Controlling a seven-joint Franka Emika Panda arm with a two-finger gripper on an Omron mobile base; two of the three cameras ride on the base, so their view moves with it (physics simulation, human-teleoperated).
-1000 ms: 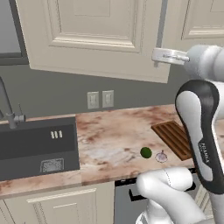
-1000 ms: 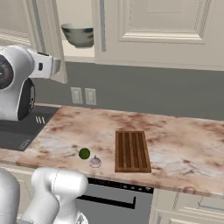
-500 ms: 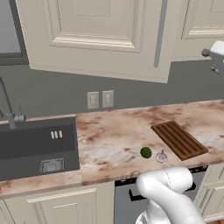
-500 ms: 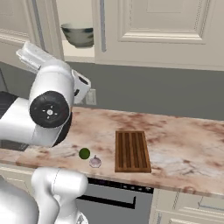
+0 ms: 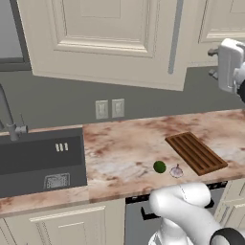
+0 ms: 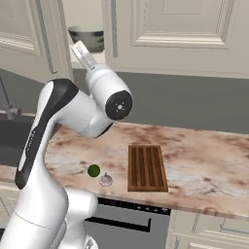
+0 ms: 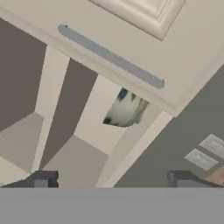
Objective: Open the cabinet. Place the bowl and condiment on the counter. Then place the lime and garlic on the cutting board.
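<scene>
Cabinet (image 6: 44, 39) ajar, bowl (image 6: 87, 38) inside; lime (image 6: 94, 170) beside garlic (image 6: 105, 180).

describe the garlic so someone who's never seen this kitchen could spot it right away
Find the marbled reddish-brown counter and the dark slatted cutting board on it. Off the board's near corner, by the counter's front edge, lie two small balls: the garlic is the pale pointed one, the lime glossy green.

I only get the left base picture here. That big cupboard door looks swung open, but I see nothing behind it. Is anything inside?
Observer: Yes. From the right base view a bowl sits on the shelf of the cabinet.
Operator: Where is the claw?
Observer: The gripper is just in front of that opening, jaws open, holding nothing.
Operator: Does the hand camera see the bowl?
Observer: Partly; it peeks past the door's edge, beside the long handle.
</scene>
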